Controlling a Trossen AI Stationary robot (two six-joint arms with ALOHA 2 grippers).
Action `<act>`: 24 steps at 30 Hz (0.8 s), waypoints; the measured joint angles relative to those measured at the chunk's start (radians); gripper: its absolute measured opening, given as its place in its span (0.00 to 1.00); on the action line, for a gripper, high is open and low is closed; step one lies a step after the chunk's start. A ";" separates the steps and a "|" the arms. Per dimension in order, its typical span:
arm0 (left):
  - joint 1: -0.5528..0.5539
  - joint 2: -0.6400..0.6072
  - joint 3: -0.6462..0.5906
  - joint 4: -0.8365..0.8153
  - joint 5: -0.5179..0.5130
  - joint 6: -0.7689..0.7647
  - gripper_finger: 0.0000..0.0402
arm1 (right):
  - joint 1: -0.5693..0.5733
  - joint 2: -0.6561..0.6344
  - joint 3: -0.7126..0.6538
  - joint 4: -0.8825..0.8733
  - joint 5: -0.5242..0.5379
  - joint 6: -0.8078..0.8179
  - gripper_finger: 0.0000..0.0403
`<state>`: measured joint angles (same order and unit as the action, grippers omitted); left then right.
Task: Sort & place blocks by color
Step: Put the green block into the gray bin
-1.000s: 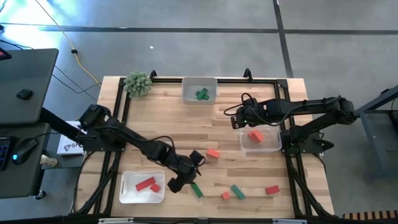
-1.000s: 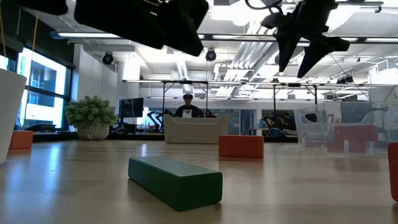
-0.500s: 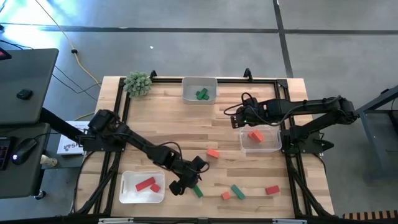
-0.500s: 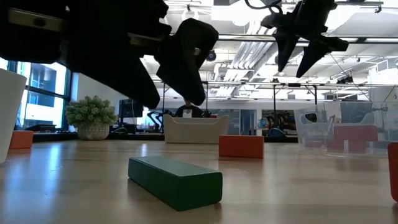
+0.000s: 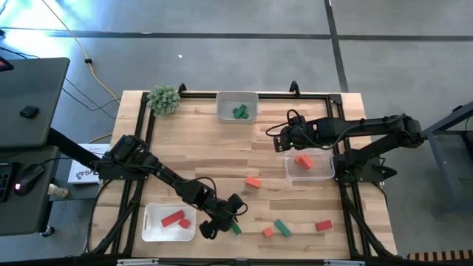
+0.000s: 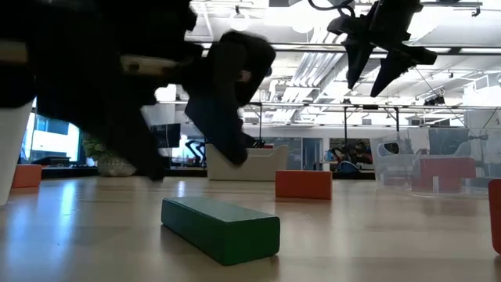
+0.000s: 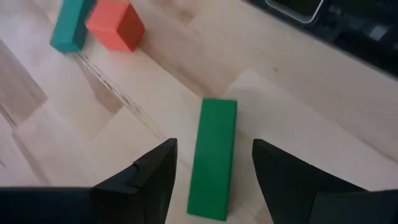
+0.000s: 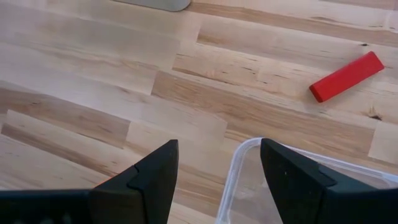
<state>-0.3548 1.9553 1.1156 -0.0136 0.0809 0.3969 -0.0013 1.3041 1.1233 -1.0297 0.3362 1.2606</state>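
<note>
While I've got the left gripper (image 5: 222, 220) hanging spread apart over a long green block (image 7: 212, 158) near the table's front edge, the trays look like this: white tray (image 5: 151, 229) at the front-left holds two red blocks (image 5: 174, 219), the back-edge tray (image 5: 222, 108) has green ones (image 5: 239, 111), the clear tub (image 5: 322, 171) by the right edge two coral blocks (image 5: 303, 160). Right gripper (image 5: 279, 139) hovers open beside that tub.

Pale striped wood table (image 5: 199, 140); green blocks (image 5: 234, 227), coral blocks (image 5: 253, 182), red blocks (image 5: 323, 225); white trays (image 5: 151, 230); black arms (image 5: 162, 174).
</note>
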 joint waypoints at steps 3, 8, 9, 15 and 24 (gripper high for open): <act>-0.002 0.012 0.000 0.005 -0.014 0.000 0.50 | 0.000 0.000 0.000 0.003 0.000 0.000 0.54; 0.001 0.034 0.000 0.018 -0.015 -0.001 0.50 | 0.000 0.000 0.000 0.005 -0.001 0.000 0.54; 0.001 0.036 -0.001 0.003 -0.017 -0.002 0.50 | 0.000 0.000 0.000 0.005 -0.001 0.000 0.54; 0.007 0.055 0.000 -0.004 -0.001 -0.037 0.50 | 0.002 0.000 0.000 0.010 -0.003 0.000 0.54; 0.010 0.063 0.001 -0.013 0.020 -0.070 0.33 | 0.002 0.000 0.000 0.014 -0.003 0.000 0.54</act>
<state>-0.3451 2.0178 1.1168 -0.0267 0.1013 0.3266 0.0006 1.3045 1.1233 -1.0157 0.3332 1.2610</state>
